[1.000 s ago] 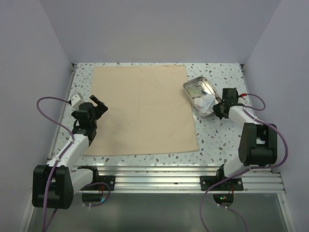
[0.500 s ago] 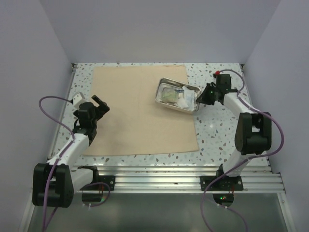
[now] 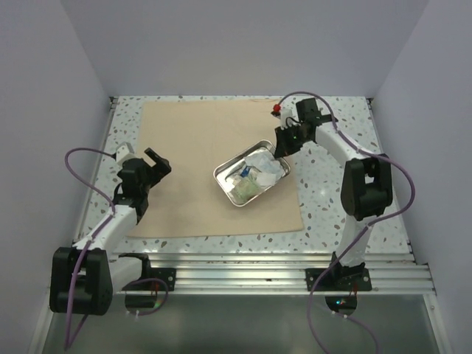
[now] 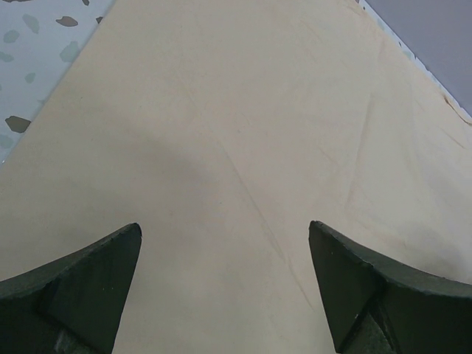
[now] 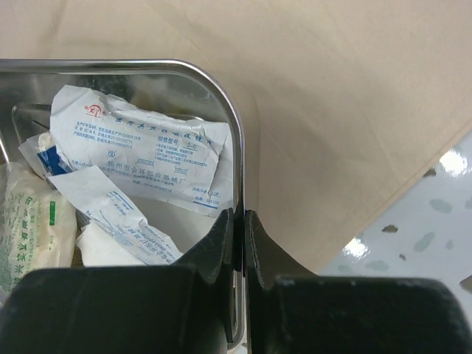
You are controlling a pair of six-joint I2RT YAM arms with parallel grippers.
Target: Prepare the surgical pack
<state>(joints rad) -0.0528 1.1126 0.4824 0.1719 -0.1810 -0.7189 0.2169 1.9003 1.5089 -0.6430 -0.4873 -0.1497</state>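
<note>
Tan wrap sheet (image 3: 199,155) flat, steel tray (image 3: 219,177) with gauze packets (image 3: 262,169) over it

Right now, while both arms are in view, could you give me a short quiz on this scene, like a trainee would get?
1. True or false: the left gripper is shut.
2. The steel tray of white gauze packets is over: A) the bare speckled table; B) the tan wrap sheet; C) the metal rail.
3. What is the right gripper shut on?
Key: 1 false, its jaws stand wide open. 2 B. 3 the steel tray's rim.
</note>
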